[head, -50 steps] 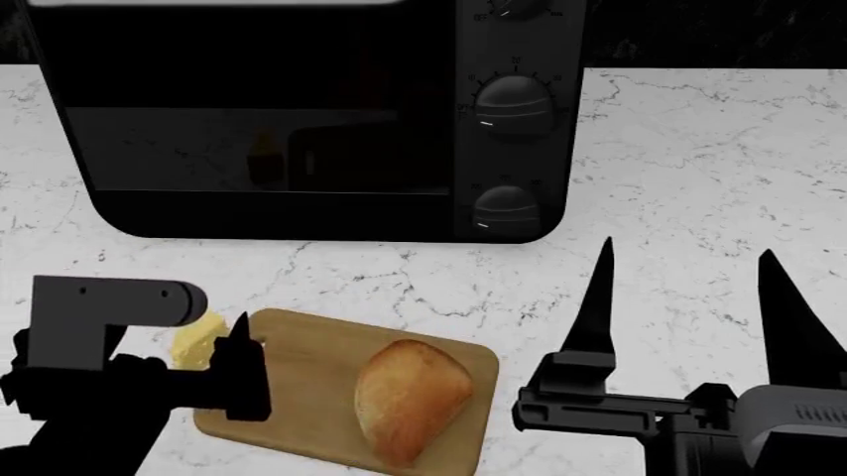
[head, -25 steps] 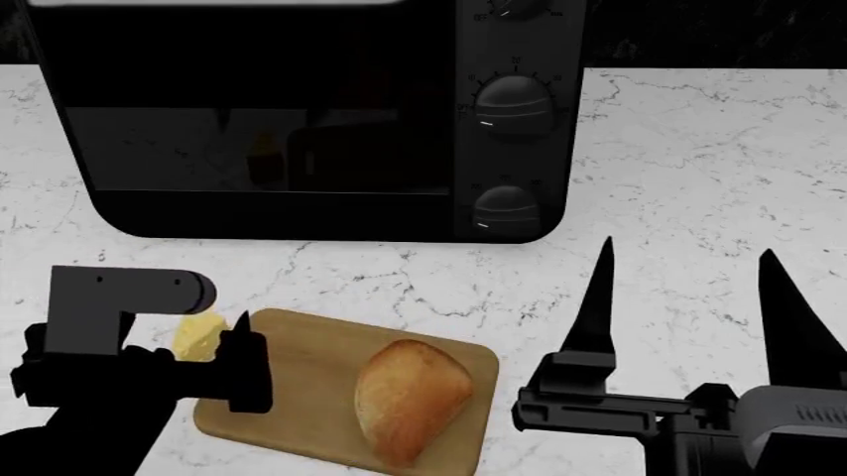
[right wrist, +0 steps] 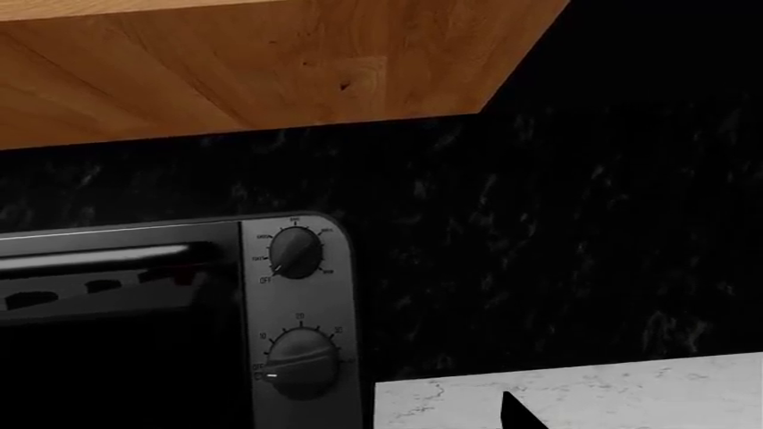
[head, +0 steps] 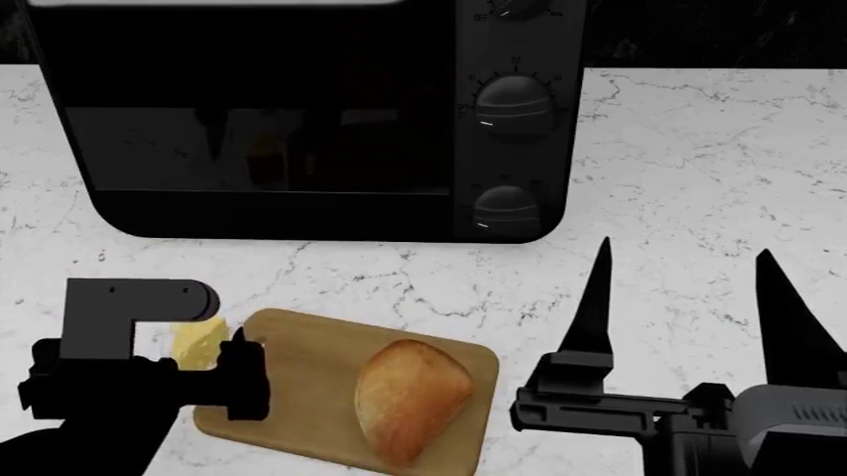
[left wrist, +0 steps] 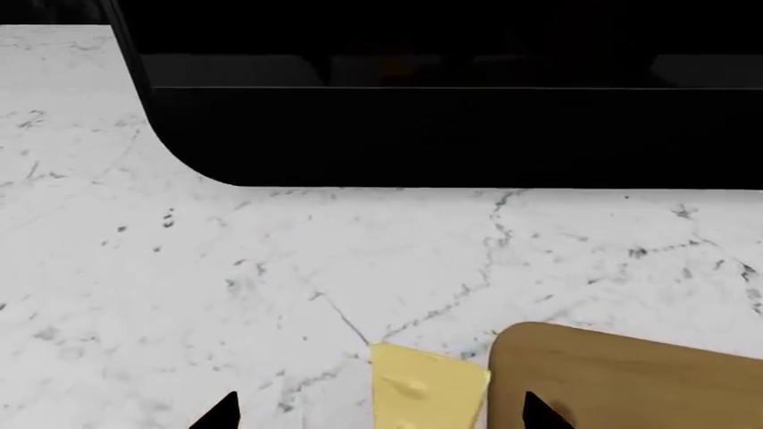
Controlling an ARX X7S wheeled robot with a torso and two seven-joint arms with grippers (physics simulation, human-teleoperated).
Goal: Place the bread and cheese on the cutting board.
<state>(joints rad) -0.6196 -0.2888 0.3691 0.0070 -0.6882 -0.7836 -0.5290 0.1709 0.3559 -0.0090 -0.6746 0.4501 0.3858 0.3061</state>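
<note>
The bread, a golden-brown loaf, lies on the wooden cutting board near its right end. The cheese, a pale yellow wedge, lies on the marble counter just off the board's left corner. My left gripper is open and low over the cheese. In the left wrist view the cheese sits between the two spread fingertips, next to the board's corner, and neither finger touches it. My right gripper is open and empty, fingers pointing up, to the right of the board.
A black toaster oven with knobs stands on the counter behind the board. It also shows in the left wrist view and the right wrist view. A wooden cabinet hangs above a dark wall. White marble counter extends right.
My left arm has shifted a little to the right, closing in over the cheese. The cheese, bread, board and right arm have not moved.
</note>
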